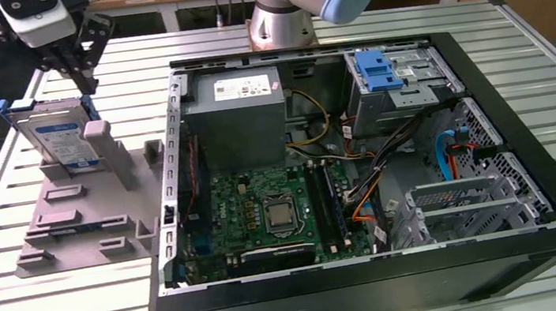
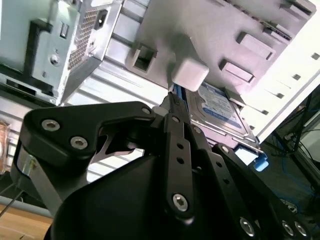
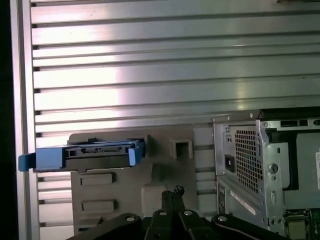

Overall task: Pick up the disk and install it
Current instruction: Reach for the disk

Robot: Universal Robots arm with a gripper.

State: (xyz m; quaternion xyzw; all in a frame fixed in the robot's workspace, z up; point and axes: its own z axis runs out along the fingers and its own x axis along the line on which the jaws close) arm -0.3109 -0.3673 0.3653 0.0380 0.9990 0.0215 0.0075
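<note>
Silver disk [image 1: 56,139] on edge, upright in grey holder [image 1: 80,227], gripper [image 1: 88,82] closed abv.

Beyond the matt black metal fingers [image 2: 175,127], the disk [image 2: 220,107] is dull silver metal with a glossy label [image 1: 62,140] and smooth blue plastic bracket [image 3: 47,159]; its stand [image 3: 160,170] is matt grey plastic.

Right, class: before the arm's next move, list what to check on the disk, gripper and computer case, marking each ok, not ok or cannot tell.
1. Disk upright in grey holder: ok.
2. Gripper holding disk: not ok; it hangs above, apart from it.
3. Gripper centred over disk: not ok; it sits near one end.
4. Fingers open for a grasp: not ok; closed together.
5. Computer case open: ok.
6. Drive bay free: cannot tell.
</note>
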